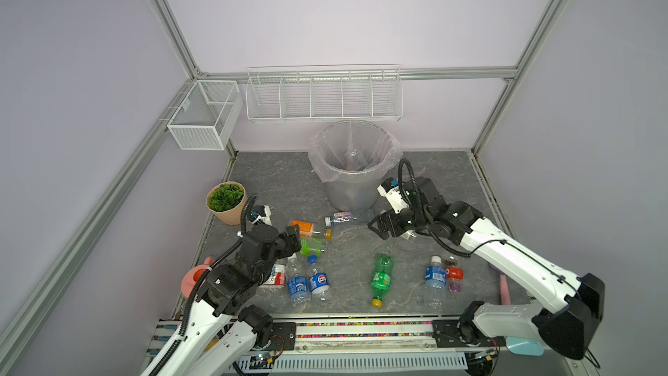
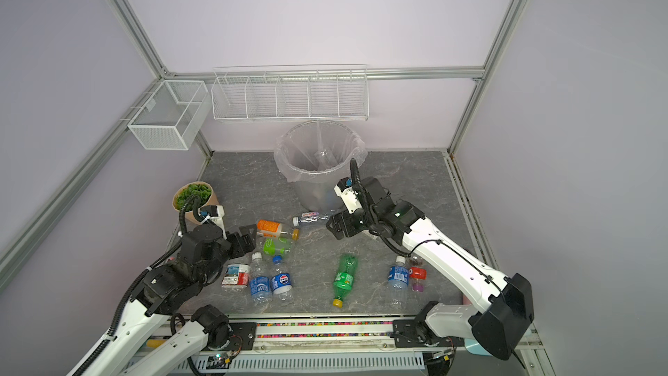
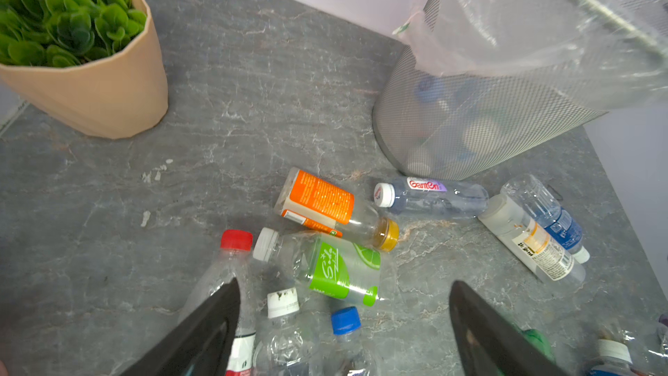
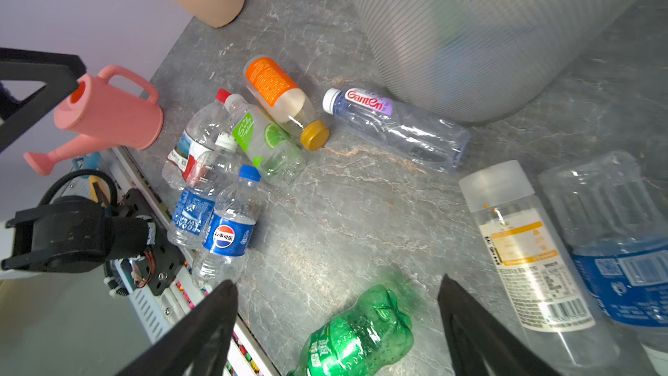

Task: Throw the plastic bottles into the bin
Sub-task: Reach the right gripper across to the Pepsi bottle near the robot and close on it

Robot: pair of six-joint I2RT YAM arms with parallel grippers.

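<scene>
A grey marbled bench (image 1: 274, 182) is carrying everything. The bin (image 1: 349, 195), a grey mesh bucket lined with a clear bag, is standing at the middle of the back edge. In both top views one clear bottle (image 1: 352, 159) is showing inside it. Through its wall, in the left wrist view, only blurred blue and pale shapes are showing.

Above it, a long wire basket (image 1: 323, 97) and a smaller mesh basket (image 1: 202, 117) are hanging on the walls.

The left gripper (image 3: 345, 281) is hovering over a cluster of plastic bottles (image 1: 298, 283) near the left edge, jaws wide apart and gripping nothing. The right gripper (image 4: 335, 279) is hanging just in front of the bin, jaws likewise apart and empty.

A tan pot (image 1: 227, 217) of green leaves is sitting at the left edge. A pink watering can (image 4: 108, 113) is sitting at the front left corner, mostly hidden by the left arm in the top right view.

A purple-labelled bottle (image 1: 347, 217) is lying just beside the bin's foot, and a green bottle (image 1: 381, 278) is lying alone near the front edge. A white-labelled bottle (image 4: 524, 247) and a blue-labelled bottle (image 4: 614, 233) are lying side by side under the right arm, nearly hidden from above.
</scene>
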